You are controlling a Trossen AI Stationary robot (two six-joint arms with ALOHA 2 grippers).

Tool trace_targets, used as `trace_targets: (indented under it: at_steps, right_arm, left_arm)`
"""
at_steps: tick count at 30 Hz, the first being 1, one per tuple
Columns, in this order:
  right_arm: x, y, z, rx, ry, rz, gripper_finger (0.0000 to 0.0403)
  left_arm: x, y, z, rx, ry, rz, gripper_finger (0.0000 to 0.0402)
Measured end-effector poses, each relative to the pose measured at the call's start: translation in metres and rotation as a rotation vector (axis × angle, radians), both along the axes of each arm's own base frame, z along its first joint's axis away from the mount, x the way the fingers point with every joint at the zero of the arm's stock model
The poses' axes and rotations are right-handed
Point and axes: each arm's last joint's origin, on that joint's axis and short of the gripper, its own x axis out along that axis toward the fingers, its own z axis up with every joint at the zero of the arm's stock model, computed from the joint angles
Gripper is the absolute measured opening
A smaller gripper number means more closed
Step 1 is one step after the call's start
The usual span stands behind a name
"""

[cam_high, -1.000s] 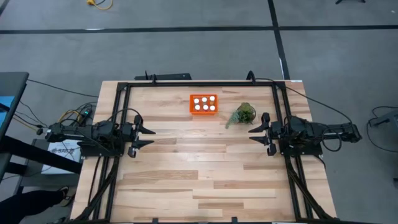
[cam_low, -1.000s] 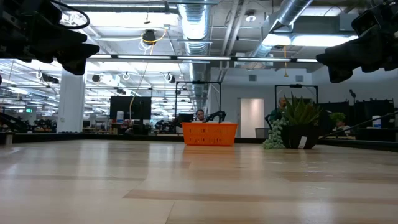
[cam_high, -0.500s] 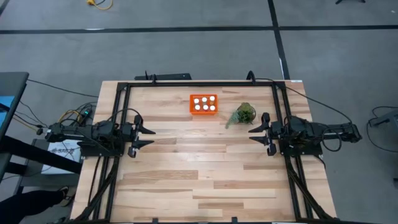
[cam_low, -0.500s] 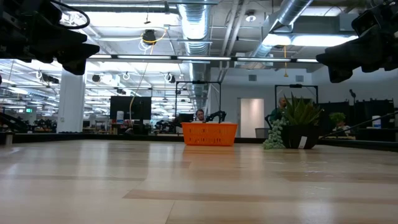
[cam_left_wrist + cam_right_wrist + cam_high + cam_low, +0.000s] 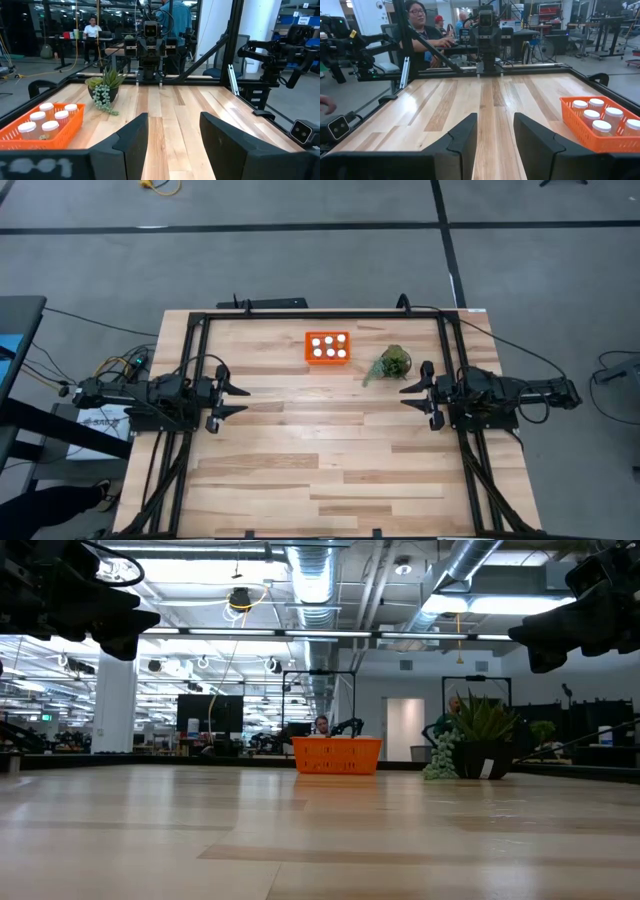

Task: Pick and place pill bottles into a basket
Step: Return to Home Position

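Note:
The orange basket (image 5: 327,347) stands on the wooden table near its far edge, about midway from left to right. Several pill bottles with white caps (image 5: 592,114) stand upright inside it, also seen in the left wrist view (image 5: 47,119). My left gripper (image 5: 246,400) hovers level at the table's left edge, open, with nothing between its fingers (image 5: 131,142). At the right edge my right gripper (image 5: 403,397) hovers level too, its fingers (image 5: 464,136) apart and nothing between them. Both are far from the basket.
A small potted green plant (image 5: 392,363) with a trailing strand stands right of the basket, close to my right gripper. A black frame (image 5: 320,314) runs around the tabletop. People stand beyond the table (image 5: 420,25), and a hand (image 5: 325,102) shows at its left side.

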Motion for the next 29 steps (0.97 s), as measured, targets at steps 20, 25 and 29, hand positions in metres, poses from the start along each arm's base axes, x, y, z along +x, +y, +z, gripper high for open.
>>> trace_targets:
  at_steps: [20,25,29]
  right_arm:
    - [0.0000,0.0000,0.0000,0.000,0.000,0.000,0.0121]
    - [0.0000,0.0000,0.0001,0.000,0.000,0.000,0.0121]
    - [0.0000,0.0000,0.0001,0.000,-0.001,0.000,0.0121]
  left_arm:
    - [0.0000,0.0000,0.0000,0.006,0.000,0.000,0.0167]
    - [0.0000,0.0000,-0.0002,-0.004,0.001,0.000,0.0167]
    - [0.0000,0.0000,-0.0001,0.006,0.000,0.000,0.0167]
